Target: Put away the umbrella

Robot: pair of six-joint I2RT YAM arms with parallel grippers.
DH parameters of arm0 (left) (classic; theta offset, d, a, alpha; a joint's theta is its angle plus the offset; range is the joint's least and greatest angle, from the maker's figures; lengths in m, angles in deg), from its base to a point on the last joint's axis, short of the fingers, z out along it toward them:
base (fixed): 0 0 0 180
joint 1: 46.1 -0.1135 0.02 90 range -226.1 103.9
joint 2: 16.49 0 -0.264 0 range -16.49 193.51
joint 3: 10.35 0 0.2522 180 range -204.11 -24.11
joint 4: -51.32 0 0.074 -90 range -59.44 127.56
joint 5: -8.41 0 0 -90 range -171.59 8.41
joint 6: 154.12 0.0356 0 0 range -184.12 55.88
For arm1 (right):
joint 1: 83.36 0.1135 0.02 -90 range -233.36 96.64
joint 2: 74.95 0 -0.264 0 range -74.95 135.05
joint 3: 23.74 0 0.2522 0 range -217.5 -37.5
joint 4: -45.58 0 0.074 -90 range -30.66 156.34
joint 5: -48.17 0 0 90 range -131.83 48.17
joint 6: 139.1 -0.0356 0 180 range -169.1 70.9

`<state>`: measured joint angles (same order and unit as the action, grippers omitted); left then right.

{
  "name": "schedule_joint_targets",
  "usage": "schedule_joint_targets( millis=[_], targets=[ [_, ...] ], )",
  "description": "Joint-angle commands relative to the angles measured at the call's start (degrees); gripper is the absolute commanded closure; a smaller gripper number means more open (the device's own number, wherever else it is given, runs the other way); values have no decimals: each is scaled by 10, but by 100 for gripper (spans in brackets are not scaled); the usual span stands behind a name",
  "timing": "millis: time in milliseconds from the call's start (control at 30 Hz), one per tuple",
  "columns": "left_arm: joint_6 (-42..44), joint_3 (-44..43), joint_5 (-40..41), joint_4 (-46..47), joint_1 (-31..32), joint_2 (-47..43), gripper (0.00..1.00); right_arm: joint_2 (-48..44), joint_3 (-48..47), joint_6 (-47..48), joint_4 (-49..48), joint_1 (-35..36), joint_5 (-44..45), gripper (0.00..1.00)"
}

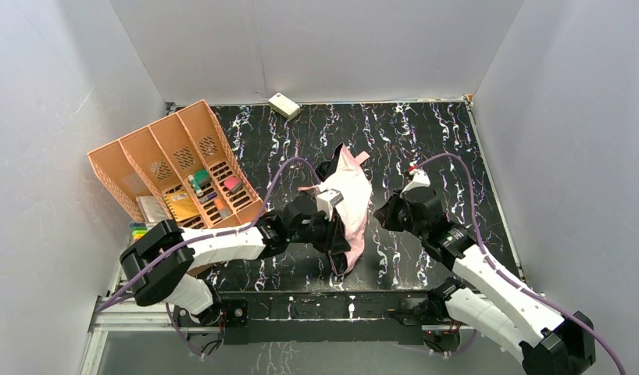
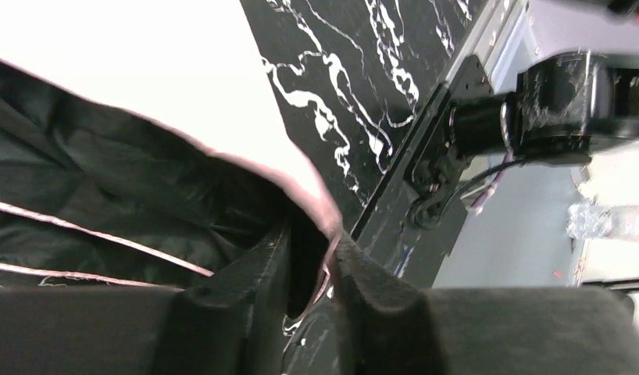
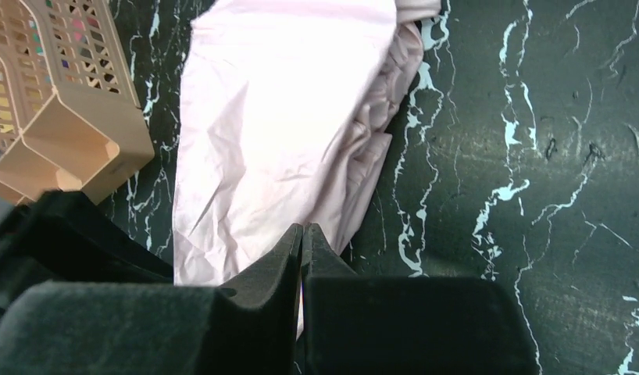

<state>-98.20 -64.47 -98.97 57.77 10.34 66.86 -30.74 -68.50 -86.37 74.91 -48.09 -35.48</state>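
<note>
On your marbled counter [image 1: 426, 133] the umbrella [image 1: 351, 195] lies mid-field between both arms, a crumpled pink heap (black lining showing). Your left tool [image 2: 312, 241] is nearly closed on its pink hem. Your right tool [image 3: 302, 234] is pressed together, pinching nothing.

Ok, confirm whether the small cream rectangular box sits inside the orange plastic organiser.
No, the cream box lies on the black marbled tabletop, apart from the organiser.
</note>
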Motion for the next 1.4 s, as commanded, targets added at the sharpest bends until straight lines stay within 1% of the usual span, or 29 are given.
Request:
schedule_joint_targets(
  millis=[0,33,100,133,200,267,467,667,967,1167,1300,1367],
  targets=[
    [7,23,-13,67,18,3,65,24,-49,10,-33,0,-11,89],
    [9,24,-17,68,19,9,56,30,-52,13,-49,0,-26,89],
    [12,23,-27,68,20,25,44,42,-54,20,-76,0,-56,89],
    [15,22,-32,68,20,30,41,48,-56,22,-89,0,-69,89],
    [20,16,-37,63,20,41,38,61,-57,24,-108,0,-101,89],
    [25,7,-46,54,20,54,37,79,-60,26,-122,0,-134,89],
    [39,-1,-59,37,23,73,43,141,-50,16,-194,-1,-216,95],
    [47,-1,-60,21,24,81,40,217,-41,2,-250,0,-296,99],
    [54,1,-48,11,31,80,39,290,-9,-13,-266,0,-280,100],
    [58,0,-37,4,36,70,37,322,43,-21,-290,0,-262,100],
    [57,-8,-31,-7,39,53,32,352,77,-21,-331,0,-256,100],
    [53,-12,-16,-11,38,29,27,372,85,-15,-343,0,-255,100]
  ],
)
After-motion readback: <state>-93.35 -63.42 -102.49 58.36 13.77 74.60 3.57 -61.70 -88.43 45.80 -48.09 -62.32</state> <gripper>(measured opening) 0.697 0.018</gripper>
